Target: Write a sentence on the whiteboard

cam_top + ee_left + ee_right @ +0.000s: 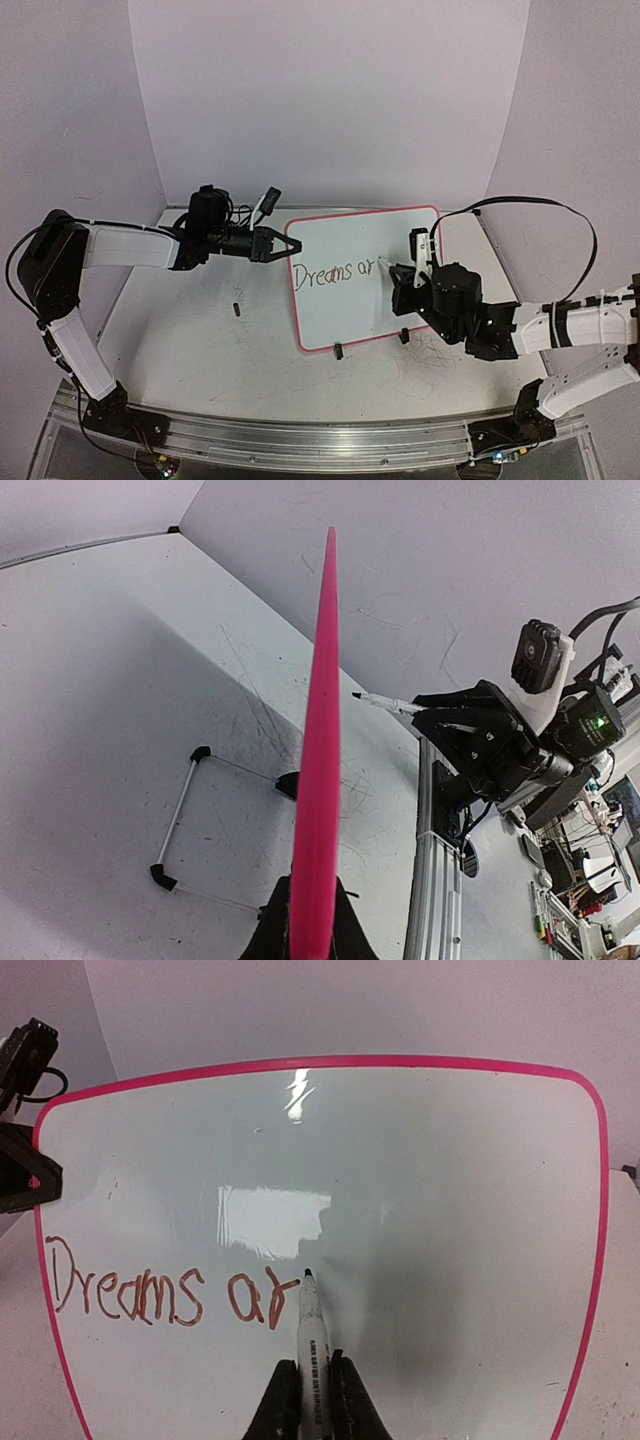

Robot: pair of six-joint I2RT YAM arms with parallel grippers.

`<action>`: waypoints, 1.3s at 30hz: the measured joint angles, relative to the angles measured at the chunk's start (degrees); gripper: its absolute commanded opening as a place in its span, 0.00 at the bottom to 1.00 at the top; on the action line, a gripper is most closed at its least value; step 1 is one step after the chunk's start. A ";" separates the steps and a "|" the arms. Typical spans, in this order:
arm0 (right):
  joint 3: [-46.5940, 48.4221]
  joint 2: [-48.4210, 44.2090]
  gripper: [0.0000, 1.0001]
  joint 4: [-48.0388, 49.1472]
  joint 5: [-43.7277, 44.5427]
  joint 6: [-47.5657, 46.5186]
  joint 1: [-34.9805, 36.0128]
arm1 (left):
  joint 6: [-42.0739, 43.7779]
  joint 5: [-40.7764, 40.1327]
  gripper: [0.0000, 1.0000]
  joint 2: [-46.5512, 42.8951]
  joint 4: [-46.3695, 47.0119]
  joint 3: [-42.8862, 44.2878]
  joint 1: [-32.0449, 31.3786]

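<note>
Reddish-brown handwriting, the sentence [333, 272], reads "Dreams ar" and runs along the left part of the whiteboard [350, 315]. In the right wrist view we see the letters [150, 1295] stop just left of the marker [312, 1345], whose dark tip touches the board [400, 1160] at the end of the "r". The board has a pink rim and stands on two black feet [339, 350] on the table [200, 350], in the middle between the two arms.

We see the right gripper [402, 283] at the board's right side, its fingers clenched on the marker's white barrel [312, 1385]. The left gripper [285, 243] is clamped on the rim at the board's upper left corner; its wrist view shows the pink edge [320, 780] running straight up from between its fingers [312, 920], with the marker [385, 702] beyond.

We also note a small dark-red piece [237, 308] lying on the table, left of the board and apart from it.
</note>
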 measured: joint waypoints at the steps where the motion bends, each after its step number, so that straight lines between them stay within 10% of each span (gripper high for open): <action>1: -0.12 -0.27 0.00 0.16 -0.37 0.00 -0.05 | 0.00 0.00 0.00 0.00 0.00 0.00 0.00; 39: -0.16 3.57 0.00 0.22 1.24 2.19 -0.96 | -0.04 -0.07 0.00 0.00 -0.02 0.00 0.00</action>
